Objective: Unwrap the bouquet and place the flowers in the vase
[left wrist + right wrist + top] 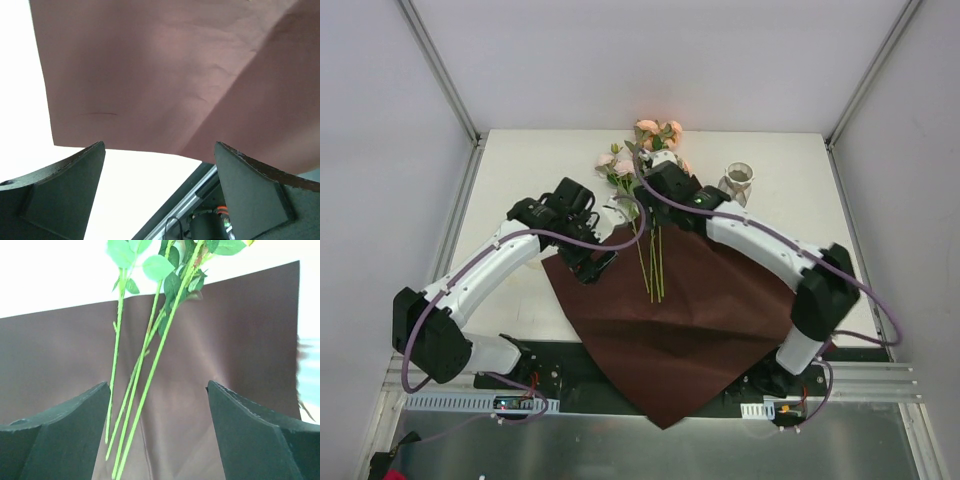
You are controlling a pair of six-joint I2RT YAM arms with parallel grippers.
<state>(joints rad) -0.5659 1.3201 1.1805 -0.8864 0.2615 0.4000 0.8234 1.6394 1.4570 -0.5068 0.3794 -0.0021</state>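
Right gripper (157, 386), released, is well above flowers (150, 365), maroon paper (240, 340) lying beneath; left gripper (160, 147) likewise released; closing low is probably risking catching paper with stems.

We find no text, label, brand or number to read. Nothing in any view carries legible writing.

Top camera sits high behind the arm bases (640, 385), looking down and forward over the whole surface (520, 170). Left wrist camera hangs close above the maroon sheet (150, 75), angled back toward the near rail (200, 185). Right wrist camera rides well above the table, looking at the green stems (145, 370). All three catch the sheet; top and right wrist share the stems.
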